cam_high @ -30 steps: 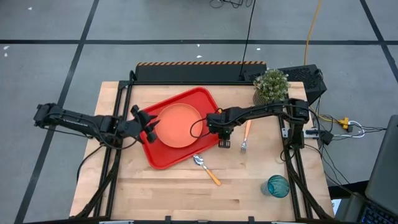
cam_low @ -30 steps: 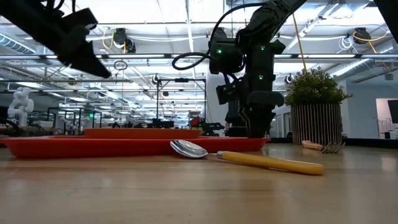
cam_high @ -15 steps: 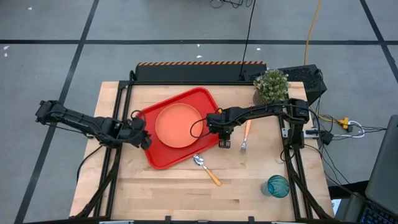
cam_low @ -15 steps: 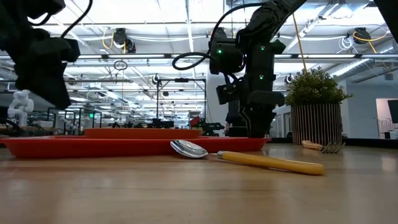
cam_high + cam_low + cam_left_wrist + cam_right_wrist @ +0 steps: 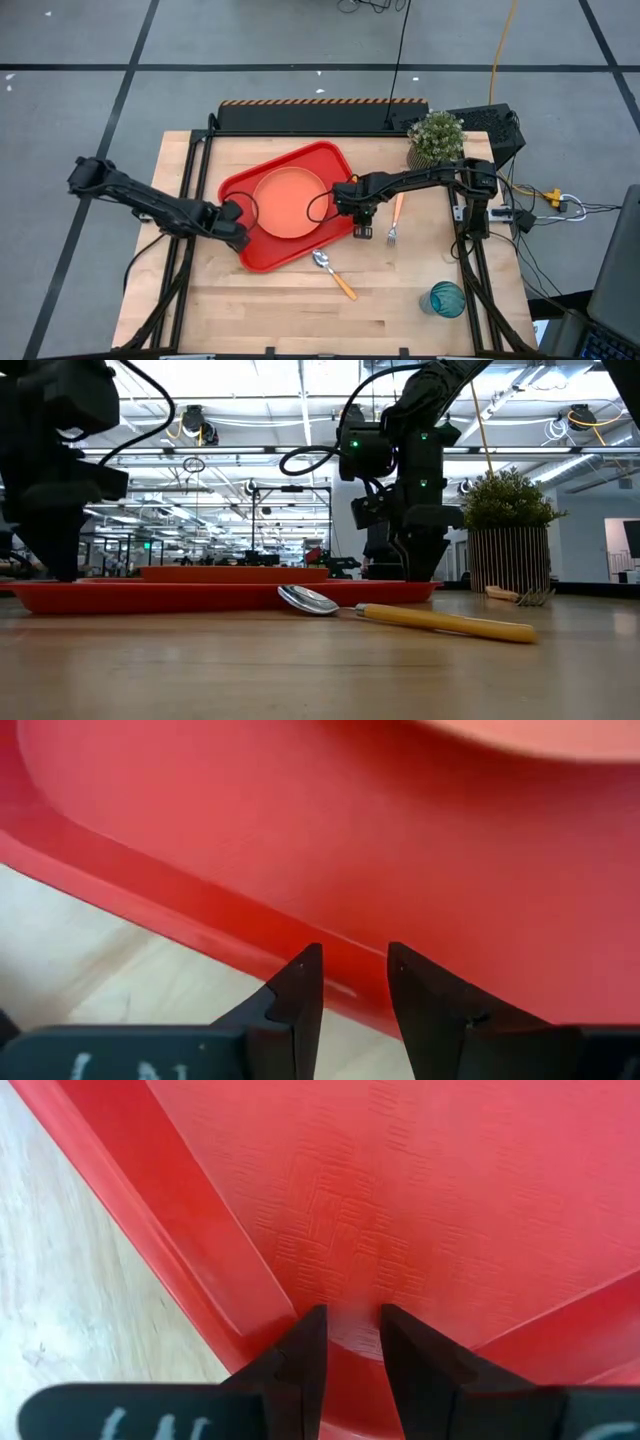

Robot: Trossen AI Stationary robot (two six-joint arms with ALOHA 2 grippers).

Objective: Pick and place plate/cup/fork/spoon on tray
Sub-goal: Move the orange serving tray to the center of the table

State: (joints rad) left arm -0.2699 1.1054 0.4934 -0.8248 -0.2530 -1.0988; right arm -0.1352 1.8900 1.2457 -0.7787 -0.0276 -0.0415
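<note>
Grippers both narrow on tray (image 5: 262,250) rim: my left gripper (image 5: 354,982) at its L edge, right gripper (image 5: 352,1342) at R edge; no readable writing.

The tray (image 5: 290,250) is bright red, its floor embossed with a fine basket-weave texture. On the tray, the plate (image 5: 290,200) is plain flat orange. Just beside the tray, the spoon (image 5: 333,273) has a silver bowl and an orange-yellow handle; the fork (image 5: 396,215) matches it, with silver tines and an orange handle. Well apart from the tray, the cup (image 5: 447,298) is translucent teal-blue. The table (image 5: 300,310) is pale wood with visible grain.
</note>
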